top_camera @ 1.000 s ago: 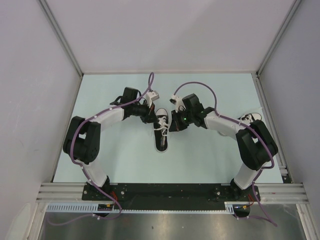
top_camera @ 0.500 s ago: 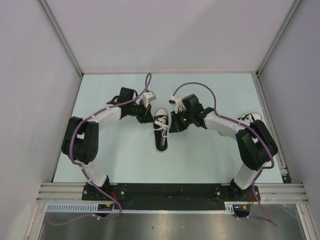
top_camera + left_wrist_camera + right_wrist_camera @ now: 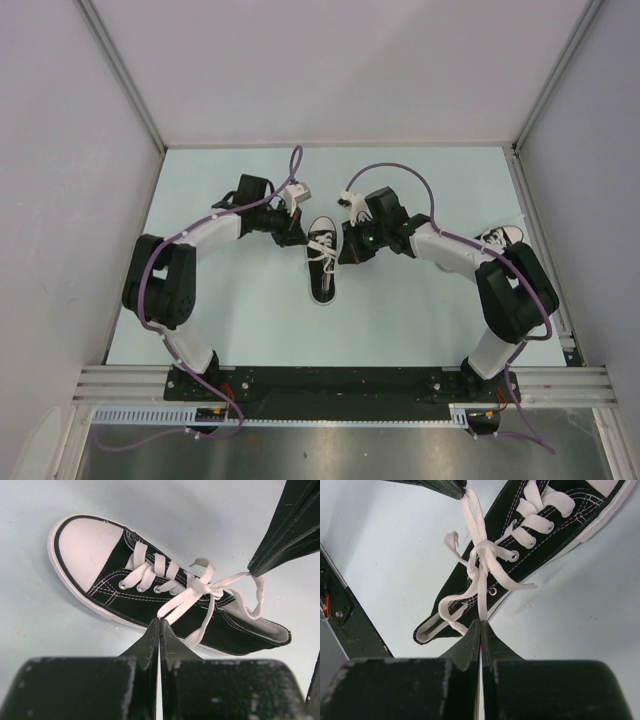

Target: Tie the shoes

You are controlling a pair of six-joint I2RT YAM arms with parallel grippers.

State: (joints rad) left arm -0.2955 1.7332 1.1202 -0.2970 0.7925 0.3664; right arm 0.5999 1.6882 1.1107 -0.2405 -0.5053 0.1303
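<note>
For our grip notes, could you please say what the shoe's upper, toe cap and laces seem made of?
The upper looks like matte black canvas, given its dull surface and white stitching. The toe cap is smooth, faintly scuffed white, likely rubber. The laces are flat white woven textile, folding limply.

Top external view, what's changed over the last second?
The left end effector, shut on a lace, drew slightly to the left, away from the shoe. The right end effector stayed shut on the other lace and barely shifted. The shoe stayed where it was.
</note>
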